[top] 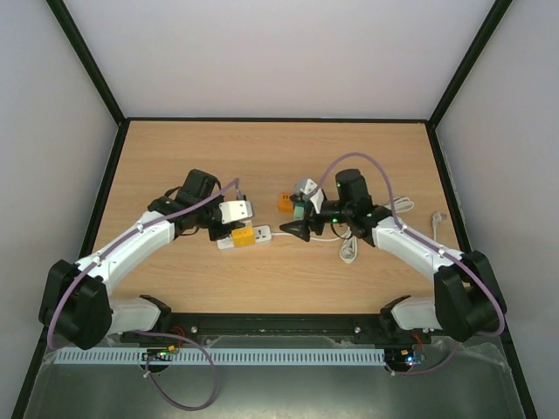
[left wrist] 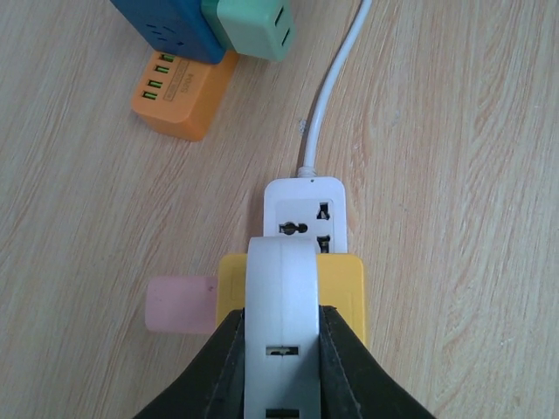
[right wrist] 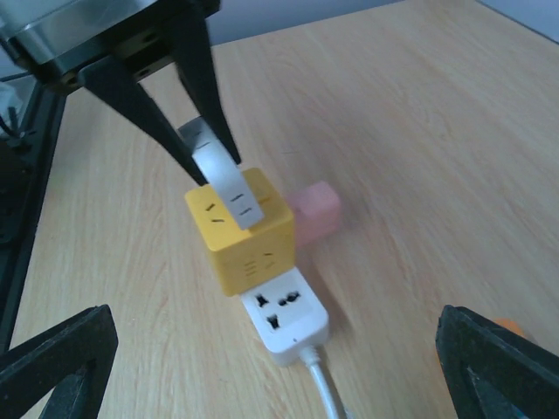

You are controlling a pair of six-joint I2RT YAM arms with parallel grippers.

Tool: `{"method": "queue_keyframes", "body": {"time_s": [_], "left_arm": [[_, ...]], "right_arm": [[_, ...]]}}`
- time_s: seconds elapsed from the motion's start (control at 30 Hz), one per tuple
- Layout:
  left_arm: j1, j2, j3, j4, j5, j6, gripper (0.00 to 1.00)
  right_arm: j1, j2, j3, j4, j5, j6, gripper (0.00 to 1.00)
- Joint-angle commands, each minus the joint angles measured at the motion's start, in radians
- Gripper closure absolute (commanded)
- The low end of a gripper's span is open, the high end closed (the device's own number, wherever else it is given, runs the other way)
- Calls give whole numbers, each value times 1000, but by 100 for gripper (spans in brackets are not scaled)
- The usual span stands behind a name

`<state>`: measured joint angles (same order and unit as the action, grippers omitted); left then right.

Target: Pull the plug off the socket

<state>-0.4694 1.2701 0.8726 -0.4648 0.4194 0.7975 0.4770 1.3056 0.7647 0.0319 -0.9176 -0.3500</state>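
1. Starting at the near edge, both arms reach from their bases out over the wooden table.
2. The left gripper is clenched on the white plug, with its black fingers pressed against the plug's two sides.
3. The plug stands on the top face of the yellow cube socket and touches it, left of the table's middle.
4. The cube sits on a white power strip, whose cord runs off to the right. A pink block lies just beside the cube.
5. The right gripper is released. Its fingers are spread wide, and it hovers near the strip's right end, apart from it.
6. Slightly farther out, an orange USB charger, a blue adapter and a green adapter are clustered touching one another.
7. Loose white cables lie on the right, beside the right arm.
8. A wide stretch of wood grain lies between this cluster and the far black frame edge.
9. Pale walls rise on the left, right and far sides.
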Motion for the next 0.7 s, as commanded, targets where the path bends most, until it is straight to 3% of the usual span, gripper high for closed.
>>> {"method": "queue_keyframes", "body": {"time_s": [0.0,0.4,0.67], "left_arm": [[5,20,23,-76,78,18,97],[3,20,34,-158,207,48,97],[-14,-14,-13,-115,205,14,97]], "right_arm": [[63,50,-24,157,-5,-3,2],[222,109,-61,214,48,-39,2],[269,195,-145,501,58,71,2]]}}
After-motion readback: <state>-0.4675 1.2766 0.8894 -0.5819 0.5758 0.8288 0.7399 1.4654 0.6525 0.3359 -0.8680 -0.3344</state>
